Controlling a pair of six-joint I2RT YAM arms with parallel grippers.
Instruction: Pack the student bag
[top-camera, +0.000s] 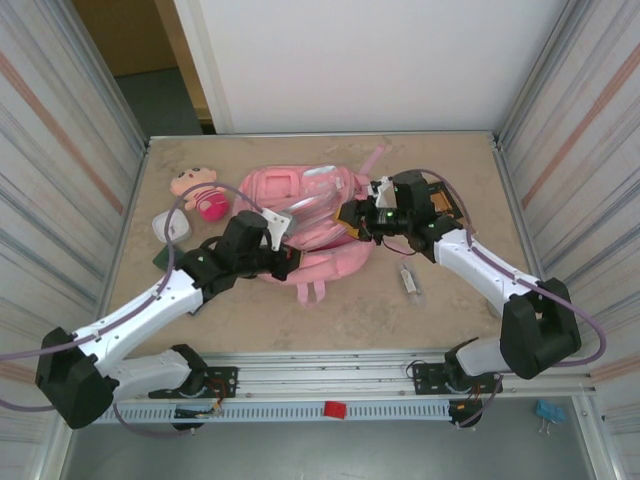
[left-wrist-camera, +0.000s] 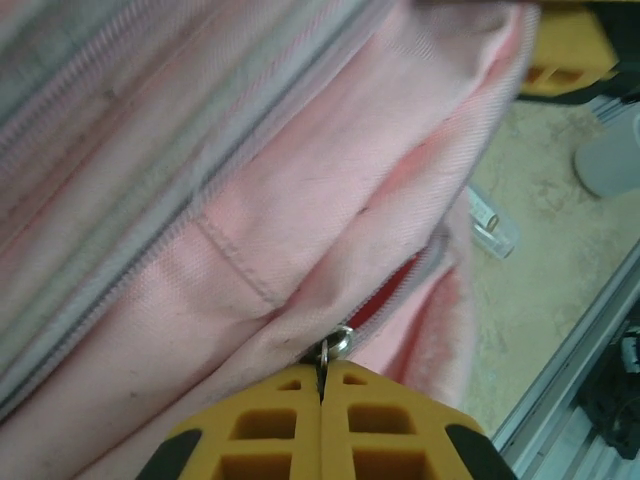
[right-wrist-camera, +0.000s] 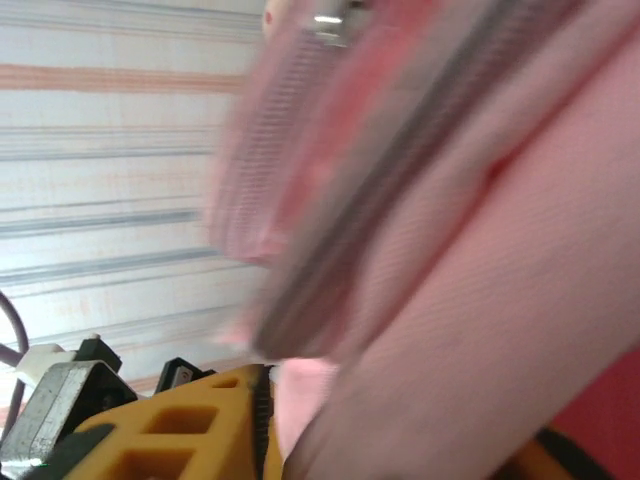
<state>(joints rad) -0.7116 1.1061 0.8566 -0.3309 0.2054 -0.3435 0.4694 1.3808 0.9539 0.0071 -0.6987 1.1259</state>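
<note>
Two arms at a pink backpack on a tan surface.

**Fingers.** The left fingers (left-wrist-camera: 345, 395) are clenched, their yellow tips meeting on the small metal ring of a zip pull (left-wrist-camera: 338, 342) on the backpack (left-wrist-camera: 250, 230). In the overhead view this arm reaches in from the near-left corner to the bag's left side (top-camera: 283, 232). The right fingers (right-wrist-camera: 235, 400) stand apart, released, with a fold of the backpack's fabric (right-wrist-camera: 480, 250) between them and lying against the yellow finger on the left of that view. From above they sit at the bag's right side (top-camera: 352, 215).

**Count.**
- One backpack (top-camera: 270, 185).
- One plush doll (top-camera: 197, 190), near the far-left corner.
- One white-grey rounded object (top-camera: 170, 227), by the left edge and just nearer than the doll.
- One small clear tube (top-camera: 410, 280), lying apart from the bag on its near-right side; it also shows in the left wrist view (left-wrist-camera: 492, 222).

**Backpack.** It lies flat at the middle of the surface, closer to the far edge than to the near one, with its straps towards the near edge. The cloth is pink weave with grey-white zip tape. A front pocket has a rounded square outline. Beside the pinched ring the zip gapes, showing a red strip (left-wrist-camera: 385, 300) inside.
</note>
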